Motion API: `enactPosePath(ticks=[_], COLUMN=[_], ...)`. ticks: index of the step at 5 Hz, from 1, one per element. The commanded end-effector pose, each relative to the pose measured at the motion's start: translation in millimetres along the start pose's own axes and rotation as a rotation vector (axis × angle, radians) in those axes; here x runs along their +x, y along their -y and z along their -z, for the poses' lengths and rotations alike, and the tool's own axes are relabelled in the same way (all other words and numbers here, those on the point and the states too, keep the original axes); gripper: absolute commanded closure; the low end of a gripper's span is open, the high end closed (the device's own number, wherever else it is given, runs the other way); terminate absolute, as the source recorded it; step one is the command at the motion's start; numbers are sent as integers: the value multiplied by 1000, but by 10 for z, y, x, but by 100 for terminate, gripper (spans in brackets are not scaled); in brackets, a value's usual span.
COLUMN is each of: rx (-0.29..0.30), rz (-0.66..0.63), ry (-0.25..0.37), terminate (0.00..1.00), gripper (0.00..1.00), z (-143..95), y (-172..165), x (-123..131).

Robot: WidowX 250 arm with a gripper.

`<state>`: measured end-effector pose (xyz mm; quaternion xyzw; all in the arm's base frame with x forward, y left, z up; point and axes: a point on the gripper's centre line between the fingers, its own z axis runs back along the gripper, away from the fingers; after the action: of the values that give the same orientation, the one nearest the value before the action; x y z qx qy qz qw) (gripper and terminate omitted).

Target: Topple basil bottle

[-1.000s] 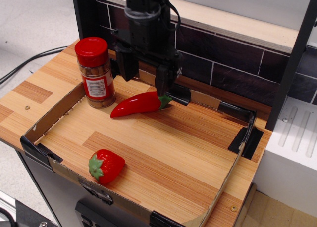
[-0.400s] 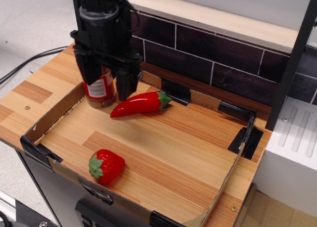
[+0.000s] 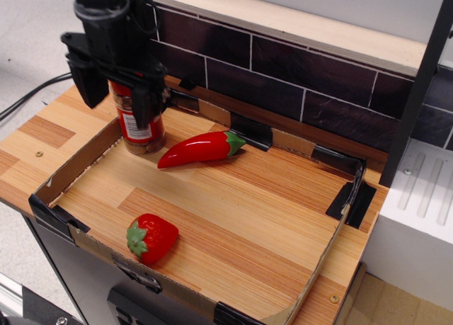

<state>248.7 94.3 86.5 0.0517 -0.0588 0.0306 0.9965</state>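
Note:
The basil bottle (image 3: 141,129) stands upright in the far left corner of the cardboard-walled tray (image 3: 71,170). Its red-and-white label and brownish contents show, while its red cap is hidden behind the gripper. My black gripper (image 3: 119,110) is open and has come down around the bottle's upper part. One finger (image 3: 90,89) is left of the bottle and the other finger (image 3: 146,104) is in front of its right side. I cannot tell whether a finger touches the bottle.
A glossy red chili pepper (image 3: 198,149) lies just right of the bottle. A red strawberry (image 3: 151,238) sits near the tray's front edge. A dark tiled wall (image 3: 297,73) runs behind. A black post (image 3: 419,91) and a white block (image 3: 417,219) stand at the right.
The gripper has moved left, from above the pepper's green end to around the bottle's top. The bottle, pepper and strawberry have not moved.

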Motion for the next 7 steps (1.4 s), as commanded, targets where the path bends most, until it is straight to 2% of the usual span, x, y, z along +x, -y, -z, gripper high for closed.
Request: enactPosePath(ticks=[1, 5, 6, 7], rx=[44, -10, -11, -66], rz=[-56, -15, 38, 25], ry=[85, 101, 123, 300], terminate=[0, 0, 0, 0], gripper=[0, 0, 100, 100], z=[-100, -72, 0, -61], y=[-277, -151, -107, -94], x=[247, 464, 450, 466])
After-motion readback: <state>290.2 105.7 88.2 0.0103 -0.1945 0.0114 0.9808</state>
